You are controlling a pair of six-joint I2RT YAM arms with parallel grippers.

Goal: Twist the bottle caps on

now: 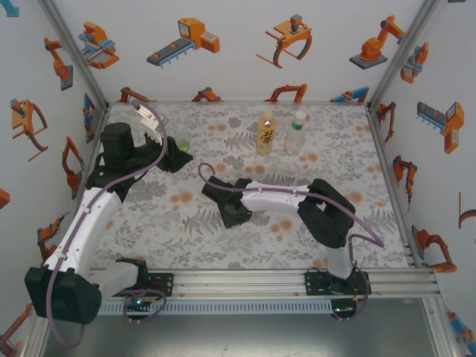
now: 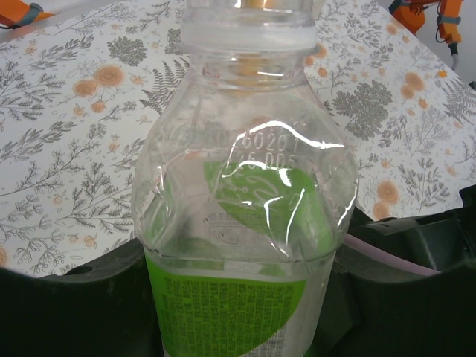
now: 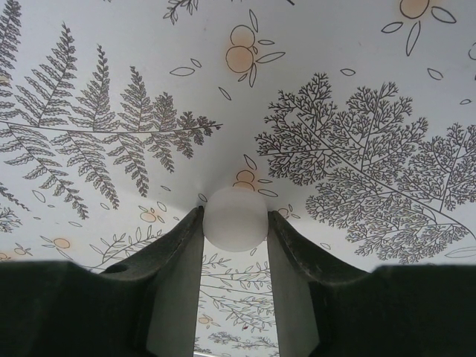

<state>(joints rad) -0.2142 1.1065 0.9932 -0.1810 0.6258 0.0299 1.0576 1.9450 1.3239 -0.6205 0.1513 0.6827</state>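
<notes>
Cap (image 3: 236,217) on table (image 1: 186,223) centre, left bottle (image 2: 245,245), middle bottle (image 1: 266,132), right bottle (image 1: 296,132) behind it

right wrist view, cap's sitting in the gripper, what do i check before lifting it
1. Bottle cap centred in the right gripper: ok, both jaws touch its sides.
2. Cap free of the mat: cannot tell, though the print lies flat around it.
3. Left gripper holding the green-label bottle: ok, shut on its body.
4. That bottle's mouth open and ready: cannot tell, it is cut off at the top of the left wrist view.
5. Yellow bottle and clear bottle out of the way: ok, both stand at the back.
</notes>
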